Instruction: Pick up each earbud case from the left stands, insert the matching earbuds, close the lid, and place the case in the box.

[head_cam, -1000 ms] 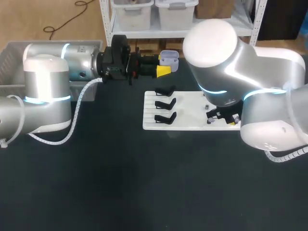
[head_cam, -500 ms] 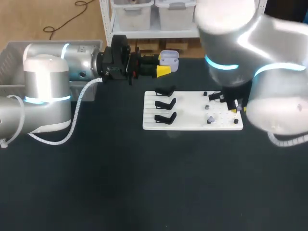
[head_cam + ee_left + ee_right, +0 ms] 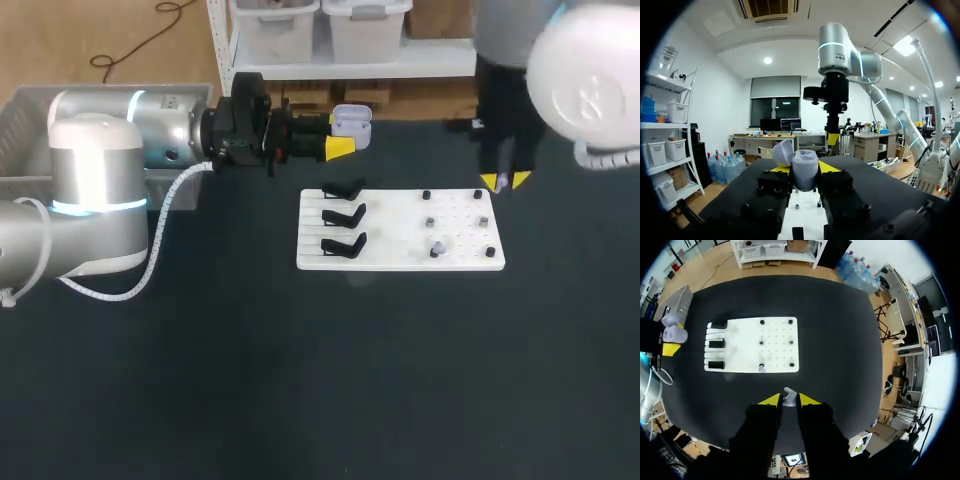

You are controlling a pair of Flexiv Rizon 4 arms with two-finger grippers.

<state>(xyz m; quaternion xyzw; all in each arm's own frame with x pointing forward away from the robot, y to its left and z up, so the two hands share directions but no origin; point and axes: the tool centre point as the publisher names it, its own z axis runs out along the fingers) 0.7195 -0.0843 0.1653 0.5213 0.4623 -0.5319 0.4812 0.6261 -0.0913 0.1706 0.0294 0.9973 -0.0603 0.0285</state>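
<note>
My left gripper (image 3: 343, 136) is held level above the table's far side, left of the board, shut on a lavender earbud case (image 3: 351, 121) whose lid stands open. In the left wrist view the case (image 3: 805, 171) sits between the yellow tips with its lid (image 3: 782, 152) tipped back. My right gripper (image 3: 504, 181) hangs fingers down above the white board's (image 3: 400, 258) far right corner, shut on a small lavender earbud (image 3: 788, 396). The board's black stands (image 3: 344, 216) are bare. Another lavender earbud (image 3: 437, 248) sits on one of its pegs.
A grey box (image 3: 22, 128) stands at the table's far left, behind my left arm. The white board (image 3: 780, 330) lies in the middle, on the dark table.
My right arm has lifted off the board's right part and swung up toward the far right, with the lavender earbud in its fingers. The left arm and case have stayed put.
</note>
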